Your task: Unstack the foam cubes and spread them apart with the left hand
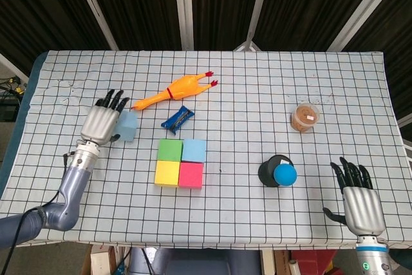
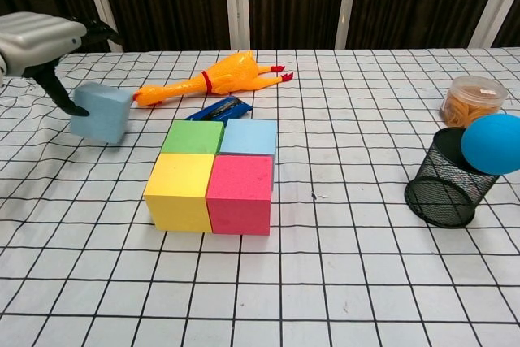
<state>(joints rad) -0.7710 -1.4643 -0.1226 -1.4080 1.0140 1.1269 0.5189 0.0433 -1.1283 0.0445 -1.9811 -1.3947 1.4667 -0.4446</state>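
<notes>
Four foam cubes stand in a tight square block mid-table: green, light blue, yellow and pink. A fifth, pale blue cube lies left of the block, slightly tilted, low at the table near the chicken's head. My left hand hovers over its left side, fingers stretched out straight past it. Only the thumb touches its face, and I see no grip. My right hand rests open at the near right table edge.
A rubber chicken lies behind the cubes, with a small blue packet just in front of it. A black mesh cup holding a blue ball stands right of the block. A snack jar sits further back right.
</notes>
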